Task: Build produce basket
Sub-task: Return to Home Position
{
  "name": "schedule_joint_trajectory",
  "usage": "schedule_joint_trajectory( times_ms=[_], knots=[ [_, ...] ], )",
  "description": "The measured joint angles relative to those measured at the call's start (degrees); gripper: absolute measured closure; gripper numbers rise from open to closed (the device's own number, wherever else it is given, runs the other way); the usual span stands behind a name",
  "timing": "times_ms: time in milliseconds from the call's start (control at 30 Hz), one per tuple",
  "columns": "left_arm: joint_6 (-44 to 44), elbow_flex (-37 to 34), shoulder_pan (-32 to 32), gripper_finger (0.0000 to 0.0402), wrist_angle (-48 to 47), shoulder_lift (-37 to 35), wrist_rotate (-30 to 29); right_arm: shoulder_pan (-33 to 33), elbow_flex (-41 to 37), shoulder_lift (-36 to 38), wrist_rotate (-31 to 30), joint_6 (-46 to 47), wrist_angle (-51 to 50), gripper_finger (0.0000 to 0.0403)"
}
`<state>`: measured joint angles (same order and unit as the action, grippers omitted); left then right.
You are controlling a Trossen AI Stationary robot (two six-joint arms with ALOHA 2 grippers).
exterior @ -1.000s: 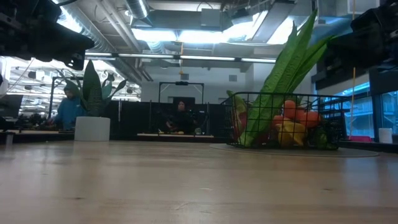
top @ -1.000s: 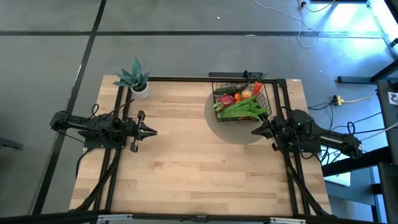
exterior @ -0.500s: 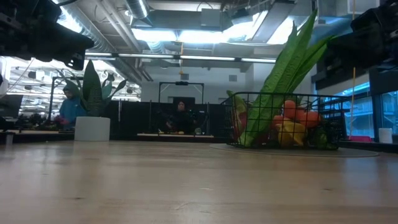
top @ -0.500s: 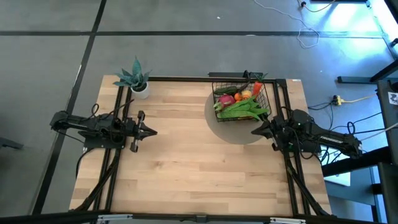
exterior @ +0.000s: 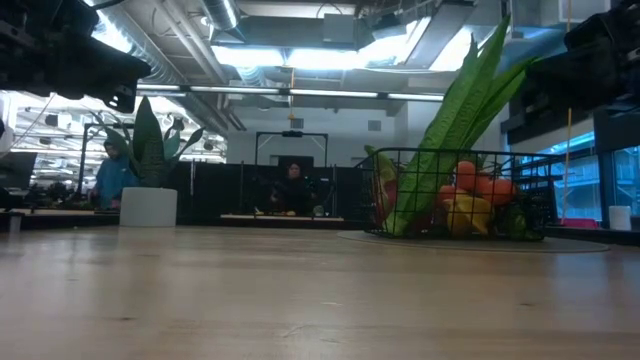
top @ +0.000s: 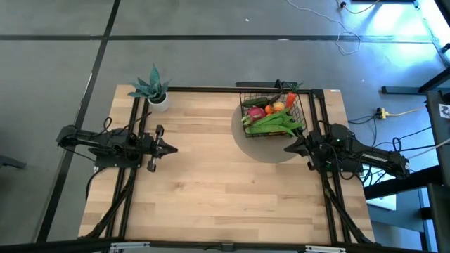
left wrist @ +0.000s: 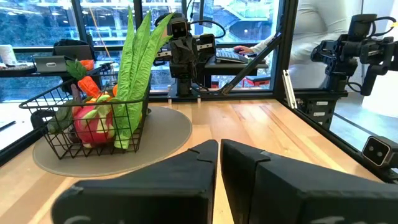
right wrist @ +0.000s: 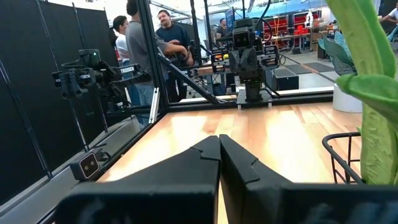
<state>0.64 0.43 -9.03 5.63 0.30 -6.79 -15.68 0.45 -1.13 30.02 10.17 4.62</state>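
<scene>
The black wire basket (top: 273,116) stands on a round grey mat (top: 264,148) at the table's far right. It holds the produce: long green leaves (top: 275,123), a red dragon fruit, oranges (exterior: 480,185), a yellow fruit (exterior: 462,212) and a carrot (top: 290,99). The green leaves (exterior: 455,100) stick up above the rim. My left gripper (top: 174,148) hovers shut at the table's left side, pointing right. My right gripper (top: 287,147) hovers shut just near of the basket, pointing left. Neither touches anything.
A potted plant in a white pot (top: 156,95) stands at the far left corner. Black frame rails (top: 133,176) run along both table sides. Bare wood (top: 225,183) lies between the arms. People (right wrist: 155,37) stand beyond the table.
</scene>
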Motion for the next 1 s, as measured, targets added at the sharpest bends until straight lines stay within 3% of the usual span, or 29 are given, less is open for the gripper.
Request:
schedule_joint_trajectory(
  times_ms=[500, 1000],
  knots=[
    [0.0, 0.0, 0.0, 0.0368, -0.02, 0.0, 0.0, 0.01, 0.02, 0.01, -0.01, -0.05, -0.01, 0.0403],
    [0.0, 0.0, 0.0, 0.039, -0.01, 0.0, 0.0, 0.02, 0.02, 0.01, -0.01, -0.08, 0.0, 0.0402]
  ],
)
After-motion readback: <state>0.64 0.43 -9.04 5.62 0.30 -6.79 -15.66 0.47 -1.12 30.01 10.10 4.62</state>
